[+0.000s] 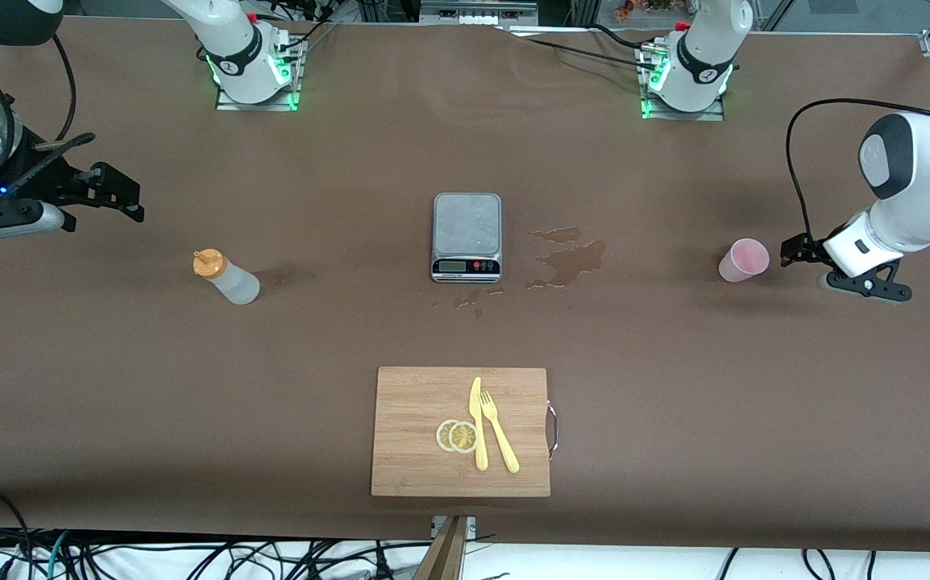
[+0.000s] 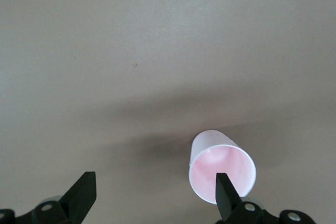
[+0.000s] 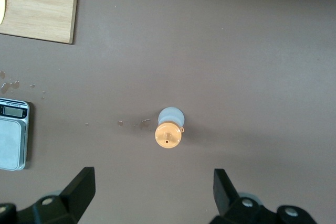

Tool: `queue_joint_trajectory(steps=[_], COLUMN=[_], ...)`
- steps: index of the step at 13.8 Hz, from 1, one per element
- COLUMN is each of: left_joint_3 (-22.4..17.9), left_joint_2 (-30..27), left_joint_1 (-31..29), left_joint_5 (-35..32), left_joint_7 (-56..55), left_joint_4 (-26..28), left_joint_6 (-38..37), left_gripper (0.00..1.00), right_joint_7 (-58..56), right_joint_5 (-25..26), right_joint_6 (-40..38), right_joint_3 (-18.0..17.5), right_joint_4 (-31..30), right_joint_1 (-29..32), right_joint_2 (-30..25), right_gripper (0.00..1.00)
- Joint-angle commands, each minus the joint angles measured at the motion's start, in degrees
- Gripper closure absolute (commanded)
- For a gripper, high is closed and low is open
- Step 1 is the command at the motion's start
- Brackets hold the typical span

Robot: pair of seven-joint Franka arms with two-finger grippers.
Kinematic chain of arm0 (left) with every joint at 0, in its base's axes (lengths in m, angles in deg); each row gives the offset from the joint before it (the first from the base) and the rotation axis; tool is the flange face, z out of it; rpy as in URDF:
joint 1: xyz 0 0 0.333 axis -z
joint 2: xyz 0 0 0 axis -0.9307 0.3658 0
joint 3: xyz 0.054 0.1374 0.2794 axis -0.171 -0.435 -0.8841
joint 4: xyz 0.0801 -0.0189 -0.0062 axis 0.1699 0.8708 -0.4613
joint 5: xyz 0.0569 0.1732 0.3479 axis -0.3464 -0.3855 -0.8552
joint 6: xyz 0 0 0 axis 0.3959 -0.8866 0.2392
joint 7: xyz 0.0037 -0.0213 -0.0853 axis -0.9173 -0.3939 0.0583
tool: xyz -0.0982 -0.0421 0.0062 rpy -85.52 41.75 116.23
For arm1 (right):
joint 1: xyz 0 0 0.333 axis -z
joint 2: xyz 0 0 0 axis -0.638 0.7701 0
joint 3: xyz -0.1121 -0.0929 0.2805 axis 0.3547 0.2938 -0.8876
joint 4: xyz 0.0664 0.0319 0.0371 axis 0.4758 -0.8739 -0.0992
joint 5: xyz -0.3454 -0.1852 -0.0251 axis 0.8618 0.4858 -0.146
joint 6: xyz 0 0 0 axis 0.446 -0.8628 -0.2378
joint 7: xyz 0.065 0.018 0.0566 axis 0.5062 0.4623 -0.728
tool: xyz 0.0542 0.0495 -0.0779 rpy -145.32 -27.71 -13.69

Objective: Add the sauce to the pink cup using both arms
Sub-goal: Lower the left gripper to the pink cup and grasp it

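Left gripper (image 1: 795, 251) is hanging spread wide and empty right beside the pink cup (image 1: 744, 260), which is standing upright at the left arm's end. Right gripper (image 1: 125, 201) is gaping too, holding nothing, hovering near the sauce (image 1: 226, 276) that's standing at the right arm's end.
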Motion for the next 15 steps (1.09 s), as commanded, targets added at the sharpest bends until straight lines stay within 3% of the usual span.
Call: queue_joint_trajectory(steps=[1,10,15], left_joint_3=[0.51,0.51,0.60], left_joint_2=[0.52,2.64,3.69], left_joint_1=[-0.55,-0.73,-0.73], left_joint_5=[-0.33,-1.29,-1.29], left_joint_7=[1.22,1.30,1.39], left_joint_4=[1.93,5.97,12.21], left_joint_6=[3.28,10.58,17.69], left_gripper=[0.00,0.00,0.01], right_joint_7=[0.30,-0.05,0.13], right_joint_5=[0.48,0.57,0.48], right_joint_6=[-0.65,-0.38,-0.03], right_joint_3=[-0.12,-0.12,-0.12], right_joint_4=[0.45,0.45,0.54], right_joint_1=[-0.10,-0.10,-0.19], right_joint_2=[-0.20,-0.11,0.33], right_gripper=[0.00,0.00,0.00])
